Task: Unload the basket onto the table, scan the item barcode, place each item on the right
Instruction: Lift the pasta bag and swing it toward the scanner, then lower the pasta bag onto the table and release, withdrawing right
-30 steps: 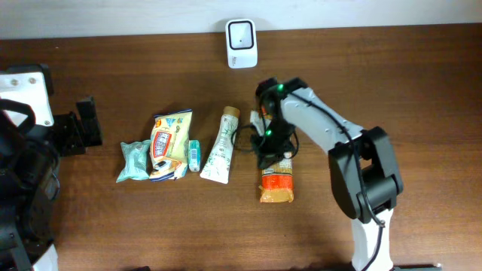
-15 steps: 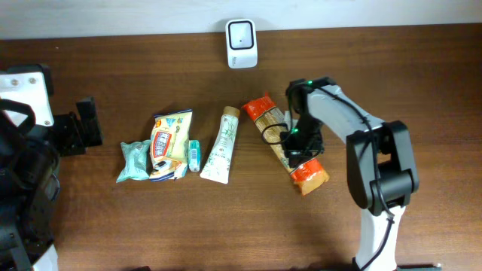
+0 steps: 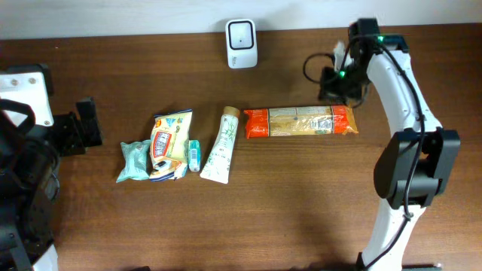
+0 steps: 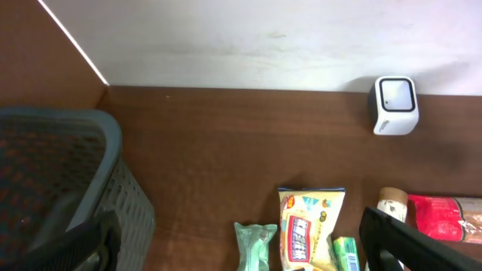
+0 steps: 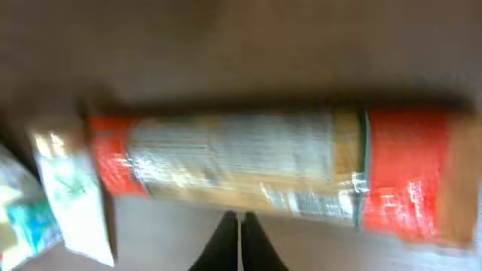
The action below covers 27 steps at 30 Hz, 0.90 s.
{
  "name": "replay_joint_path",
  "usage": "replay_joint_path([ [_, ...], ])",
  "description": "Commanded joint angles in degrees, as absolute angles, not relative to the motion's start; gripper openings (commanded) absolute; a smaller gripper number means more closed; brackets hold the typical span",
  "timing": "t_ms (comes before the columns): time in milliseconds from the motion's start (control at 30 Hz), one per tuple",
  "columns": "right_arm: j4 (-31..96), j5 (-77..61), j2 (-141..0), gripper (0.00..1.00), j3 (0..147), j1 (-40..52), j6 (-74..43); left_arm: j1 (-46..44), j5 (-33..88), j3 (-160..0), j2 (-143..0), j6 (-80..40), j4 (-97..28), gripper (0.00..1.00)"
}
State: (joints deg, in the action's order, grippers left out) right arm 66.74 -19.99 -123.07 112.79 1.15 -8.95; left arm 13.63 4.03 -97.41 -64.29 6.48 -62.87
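Just ahead of the right gripper (image 3: 336, 89), the orange pasta packet (image 3: 300, 121) lies crosswise to its fingers on the table (image 3: 301, 211). One end sits near the gripper and the other reaches toward the white tube (image 3: 220, 147). The gripper's fingers (image 5: 230, 245) are pressed together with nothing seen between them. The blurred wrist view does not show whether their tips touch the wrapper. The white scanner (image 3: 242, 34) stands well off to the gripper's side. The left gripper (image 3: 85, 124) hangs spread wide and empty, with a grey basket (image 4: 60, 173) close beside it and the snack bag (image 3: 171, 139) ahead.
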Motion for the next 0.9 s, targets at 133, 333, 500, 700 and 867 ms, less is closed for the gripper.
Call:
replay_joint_path([
  [133,50.2,-0.6,-127.2,0.04,109.6,16.8,-25.8,13.8,3.6,-97.8,-64.1,7.4,-62.7,0.99],
  [333,50.3,-3.7,-135.4,0.04,109.4,23.0,-26.0,13.8,3.6,-97.8,-64.1,7.4,-62.7,0.99],
  [500,64.1,-11.0,-135.3,0.04,109.4,22.4,-19.7,13.8,3.6,-97.8,-64.1,7.4,-62.7,0.99],
  [700,82.0,-10.5,-132.8,0.04,109.5,20.9,-8.1,13.8,3.6,-97.8,-64.1,7.4,-62.7,0.99],
  [867,88.7,-0.4,-132.4,0.04,109.5,15.9,-7.3,13.8,3.6,-97.8,-64.1,7.4,-62.7,0.99],
])
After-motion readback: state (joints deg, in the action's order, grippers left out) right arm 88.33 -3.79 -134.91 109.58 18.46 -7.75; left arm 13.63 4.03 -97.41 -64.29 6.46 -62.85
